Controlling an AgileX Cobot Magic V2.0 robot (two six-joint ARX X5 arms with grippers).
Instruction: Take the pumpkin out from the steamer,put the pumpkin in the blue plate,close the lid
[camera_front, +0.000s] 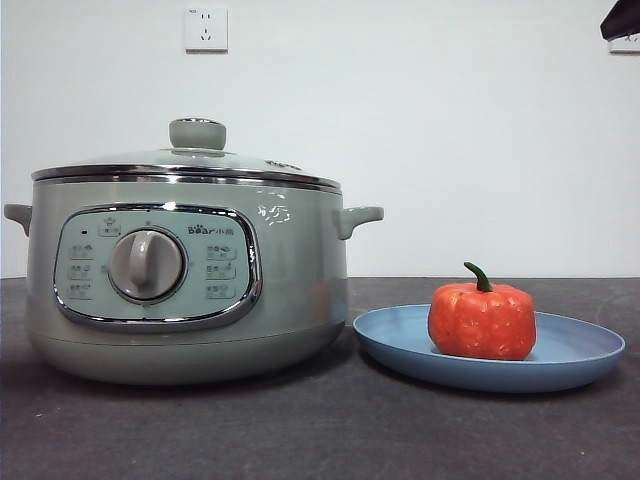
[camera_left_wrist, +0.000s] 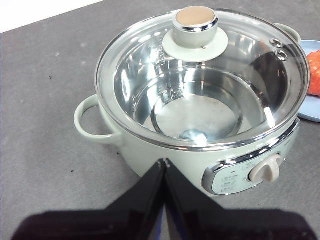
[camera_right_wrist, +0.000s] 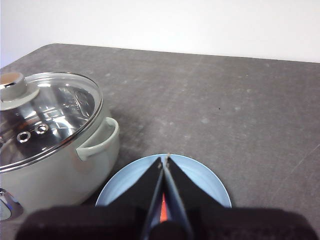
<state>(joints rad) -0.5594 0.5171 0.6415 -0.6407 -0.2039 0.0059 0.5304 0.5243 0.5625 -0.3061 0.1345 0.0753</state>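
Orange pumpkin (camera_front: 482, 320) sits on the blue plate (camera_front: 580, 352) under the closed, empty right hand (camera_right_wrist: 164, 161). Lid (camera_left_wrist: 200, 75) covers the steamer (camera_front: 290, 290) below the closed, empty left hand (camera_left_wrist: 164, 163); the task looks finished, so nothing remains.

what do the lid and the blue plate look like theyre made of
The lid looks like clear glass, since the pot's inside shows through it, with a shiny steel-like rim. The blue plate looks like matte plastic or glazed ceramic: even colour, no glare; which one is unclear.
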